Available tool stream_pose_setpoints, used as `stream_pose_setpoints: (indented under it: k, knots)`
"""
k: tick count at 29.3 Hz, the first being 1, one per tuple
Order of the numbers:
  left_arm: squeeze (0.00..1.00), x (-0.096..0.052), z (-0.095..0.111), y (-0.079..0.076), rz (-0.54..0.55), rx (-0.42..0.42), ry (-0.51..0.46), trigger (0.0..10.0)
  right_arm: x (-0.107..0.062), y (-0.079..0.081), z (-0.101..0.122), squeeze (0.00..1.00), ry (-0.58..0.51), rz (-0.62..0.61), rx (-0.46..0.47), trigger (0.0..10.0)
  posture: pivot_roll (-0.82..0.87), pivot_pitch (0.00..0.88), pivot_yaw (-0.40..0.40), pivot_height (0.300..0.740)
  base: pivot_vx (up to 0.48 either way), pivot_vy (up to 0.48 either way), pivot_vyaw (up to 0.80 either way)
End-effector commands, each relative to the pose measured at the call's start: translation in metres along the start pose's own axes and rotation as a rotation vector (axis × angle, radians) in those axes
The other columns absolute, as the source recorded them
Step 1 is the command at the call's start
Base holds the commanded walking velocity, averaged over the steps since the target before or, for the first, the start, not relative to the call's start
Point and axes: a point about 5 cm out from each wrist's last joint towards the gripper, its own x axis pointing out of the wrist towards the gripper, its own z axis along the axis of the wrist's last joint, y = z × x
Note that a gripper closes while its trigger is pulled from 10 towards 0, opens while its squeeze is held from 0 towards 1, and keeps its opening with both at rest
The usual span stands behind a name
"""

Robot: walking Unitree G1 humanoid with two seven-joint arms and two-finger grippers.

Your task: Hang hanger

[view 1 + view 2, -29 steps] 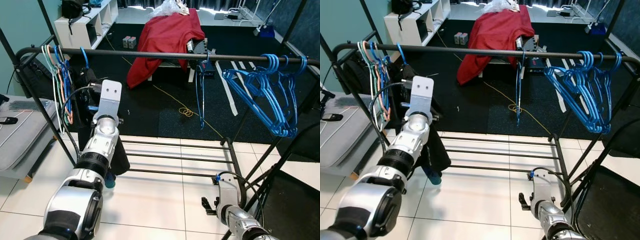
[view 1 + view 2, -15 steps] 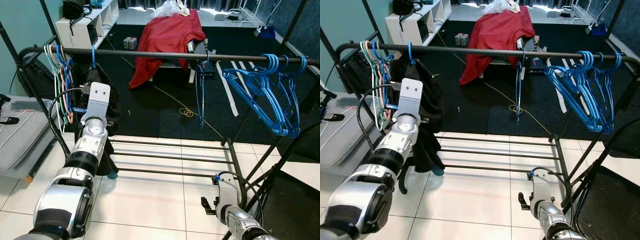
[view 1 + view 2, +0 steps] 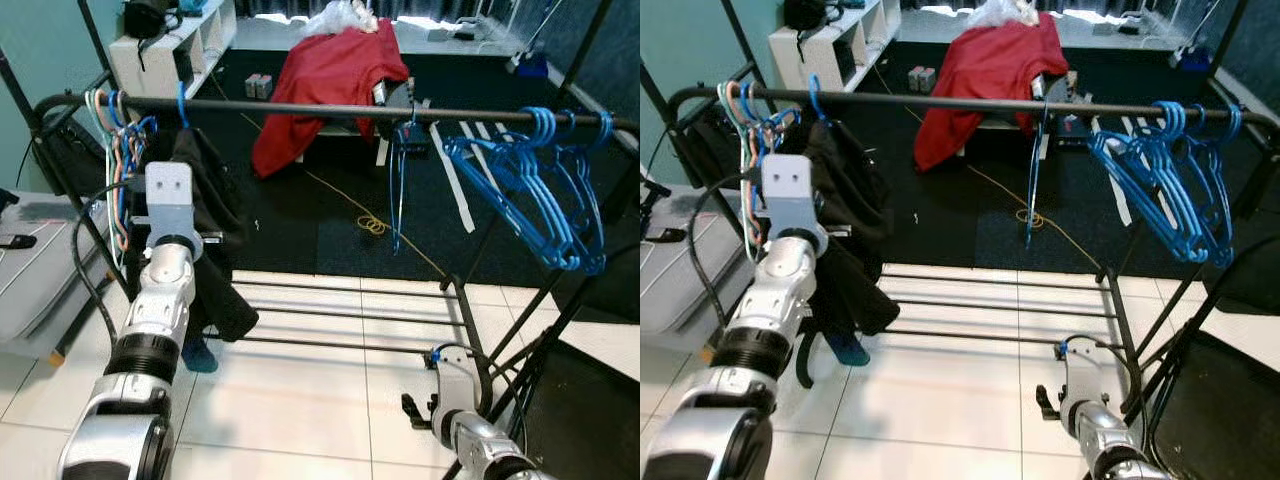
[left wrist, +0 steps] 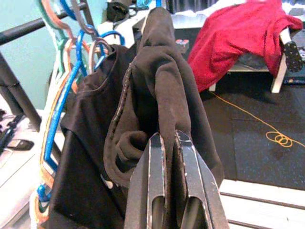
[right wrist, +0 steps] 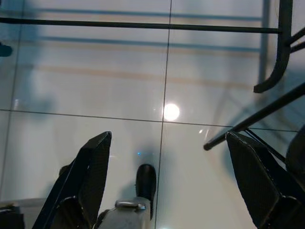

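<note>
The left gripper (image 4: 169,143), raised toward the black horizontal clothes rail (image 3: 330,109), has its two long black fingers (image 4: 155,162) pressed almost together, pinching a fold of the dark brown garment (image 4: 162,95). The garment hangs from a blue plastic hanger (image 3: 182,103) whose hook sits over the rail near its left end, at about 10 o'clock in the left eye view, just beside a bunch of multicoloured empty hangers (image 3: 115,150). In the wrist view the cloth rises directly above the fingertips, toward 12 o'clock.

The right gripper (image 5: 167,143) hangs low at about 5 o'clock, with its fingers spread wide over the pale tiled floor (image 5: 119,81), holding nothing.

On the same rail, a single blue hanger (image 3: 400,190) hangs near the middle and a cluster of blue hangers (image 3: 540,190) toward 2 o'clock. Beyond the rail, a red cloth (image 3: 330,75) drapes over a bench at 12 o'clock.
</note>
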Motion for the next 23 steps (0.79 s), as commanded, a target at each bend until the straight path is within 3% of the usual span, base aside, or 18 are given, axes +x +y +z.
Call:
stream_pose_setpoints:
  k: [1,2,8,10,11,13,17,19,23]
  knots:
    - [0.00,-0.003,0.010,0.011,0.015,0.016,-0.070,7.2,-0.001,-0.002,-0.005,0.00,0.011,-0.004,0.010,10.0,-0.07,0.115,0.011,0.740,0.000,0.000,0.00]
    - [0.00,-0.008,0.009,0.014,0.008,0.019,-0.084,8.2,-0.001,-0.002,-0.005,0.00,0.012,-0.004,0.008,10.0,-0.07,0.109,0.009,0.740,0.000,0.000,0.00]
    - [0.00,-0.019,0.009,0.017,-0.007,0.000,-0.130,7.8,-0.001,-0.003,-0.006,0.00,0.016,-0.002,0.001,10.0,-0.06,0.093,0.005,0.740,0.000,0.000,0.00]
    - [0.00,-0.023,0.012,0.015,-0.028,-0.017,-0.157,8.4,-0.002,-0.004,-0.006,0.00,0.017,-0.001,-0.002,10.0,-0.06,0.093,0.004,0.740,0.000,0.000,0.00]
    - [0.00,-0.027,0.015,0.011,-0.063,-0.041,-0.179,9.6,-0.002,-0.004,-0.006,0.00,0.018,-0.001,-0.004,10.0,-0.06,0.088,0.004,0.740,0.000,0.000,0.00]
    - [0.00,-0.030,0.017,0.007,-0.094,-0.060,-0.192,10.0,-0.002,-0.004,-0.006,0.00,0.018,-0.001,-0.005,10.0,-0.05,0.089,0.003,0.740,0.000,0.000,0.00]
    - [0.00,-0.038,0.020,-0.005,-0.192,-0.110,-0.216,10.0,-0.002,-0.004,-0.006,0.00,0.018,0.000,-0.006,10.0,-0.05,0.095,0.001,0.740,0.000,0.000,0.00]
    - [0.00,-0.038,0.020,-0.005,-0.192,-0.110,-0.216,10.0,-0.002,-0.004,-0.006,0.00,0.018,0.000,-0.006,10.0,-0.05,0.095,0.001,0.740,0.000,0.000,0.00]
    - [0.00,-0.046,0.019,-0.004,-0.272,-0.198,-0.222,10.0,-0.001,-0.004,-0.005,0.00,0.007,-0.003,0.002,10.0,-0.05,0.094,-0.002,0.740,0.000,0.000,0.00]
